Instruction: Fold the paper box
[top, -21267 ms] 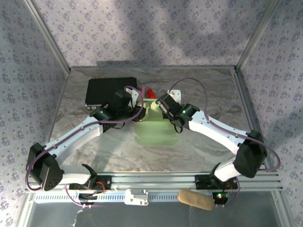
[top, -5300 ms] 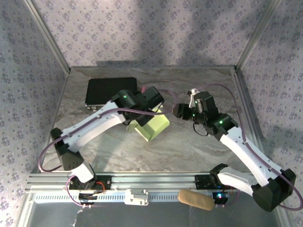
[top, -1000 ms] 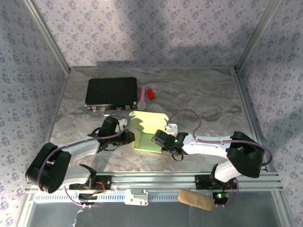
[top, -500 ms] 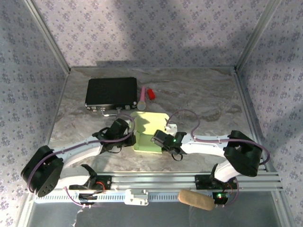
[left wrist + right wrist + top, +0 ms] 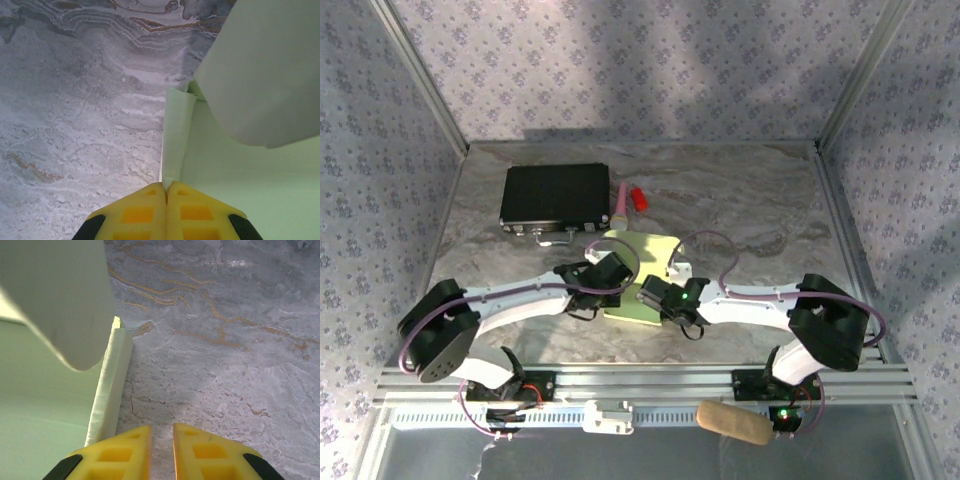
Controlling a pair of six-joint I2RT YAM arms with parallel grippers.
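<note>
**Top external:** The paper box (image 5: 645, 252) lies near the middle of the marble table (image 5: 760, 200). The left gripper (image 5: 616, 272) is at its left edge and the right gripper (image 5: 651, 296) at its near right corner. A black box (image 5: 555, 195) sits well apart at the far left. Bare table to the right and beyond leaves room to swing flaps outward.

**Left wrist:** The left gripper (image 5: 166, 186) has its fingers pressed together, apparently nipping the lower end of the narrow side flap (image 5: 176, 135), though the contact at the tips is hard to make out. A rounded flap (image 5: 270, 75) overhangs the base panel.

**Right wrist:** The right gripper (image 5: 162, 429) has its fingers a narrow slit apart and holds nothing. It hovers over bare table just beside the box's raised side wall (image 5: 111, 385).

The step in hand looks like standing the side walls up. It would go best by turning the flap along its crease rather than pulling on it. The free gripper should pin the base so the thin card cannot slide, and stay clear of the overhanging rounded flap.
</note>
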